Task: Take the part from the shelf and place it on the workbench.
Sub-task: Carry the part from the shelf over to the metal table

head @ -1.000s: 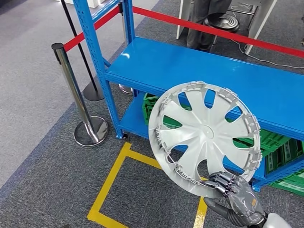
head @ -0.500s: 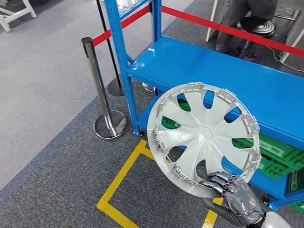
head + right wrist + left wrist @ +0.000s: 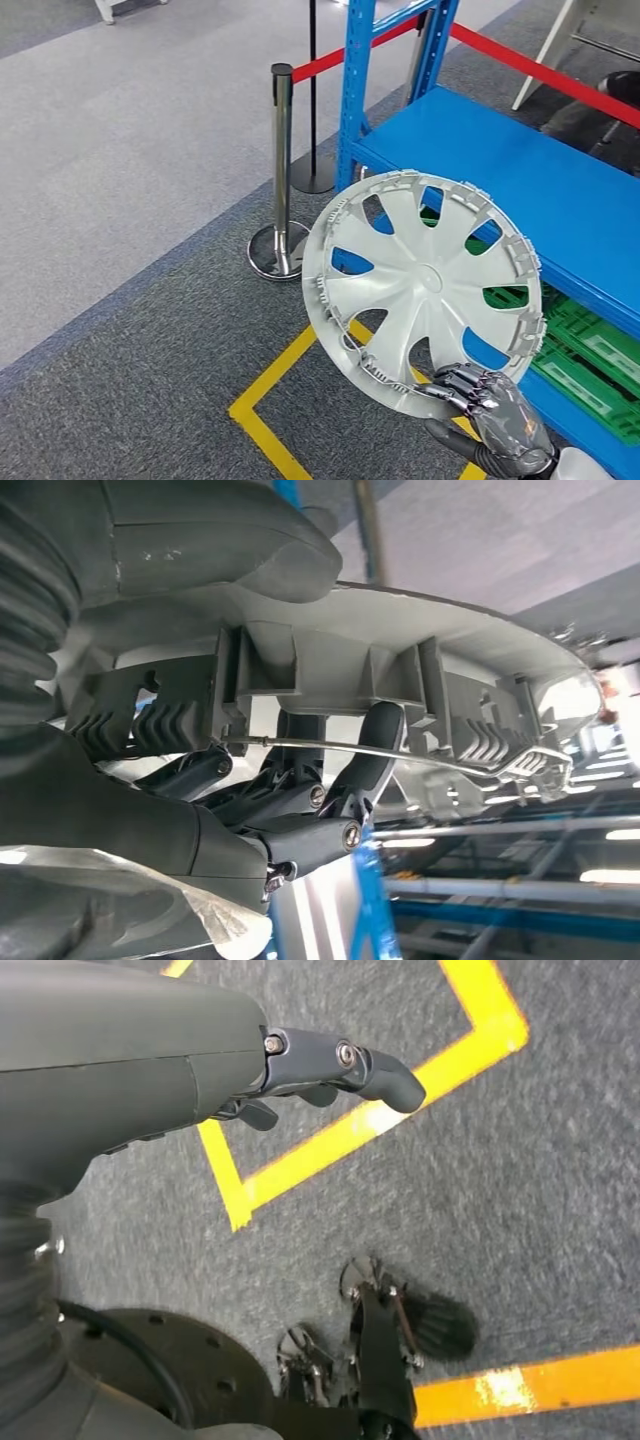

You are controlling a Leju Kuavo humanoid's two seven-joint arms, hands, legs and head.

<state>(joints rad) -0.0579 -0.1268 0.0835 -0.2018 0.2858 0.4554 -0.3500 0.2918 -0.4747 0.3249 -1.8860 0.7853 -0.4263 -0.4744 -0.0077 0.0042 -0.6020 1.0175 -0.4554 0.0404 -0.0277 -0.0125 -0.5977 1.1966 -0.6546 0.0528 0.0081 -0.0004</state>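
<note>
Pick-up half looks done: the right hand (image 3: 498,410) grips the silver hubcap (image 3: 423,290) at its lower rim, fingers (image 3: 460,385) curled over the edge and thumb under it, and the right wrist view shows the fingers (image 3: 355,780) hooked behind the rim clips. The hubcap is in the air, tilted, face toward the camera, in front of the blue shelf (image 3: 543,190) and touching nothing there; the shelf board behind it is bare, with green crates (image 3: 589,350) on the lower level. The left hand (image 3: 332,1065) hangs low over grey carpet and yellow floor tape (image 3: 355,1130), holding nothing, fingers loosely apart. Left to do: carry to the desk and set the part down; I cannot place the desk from these views. Judged about halfway.
</note>
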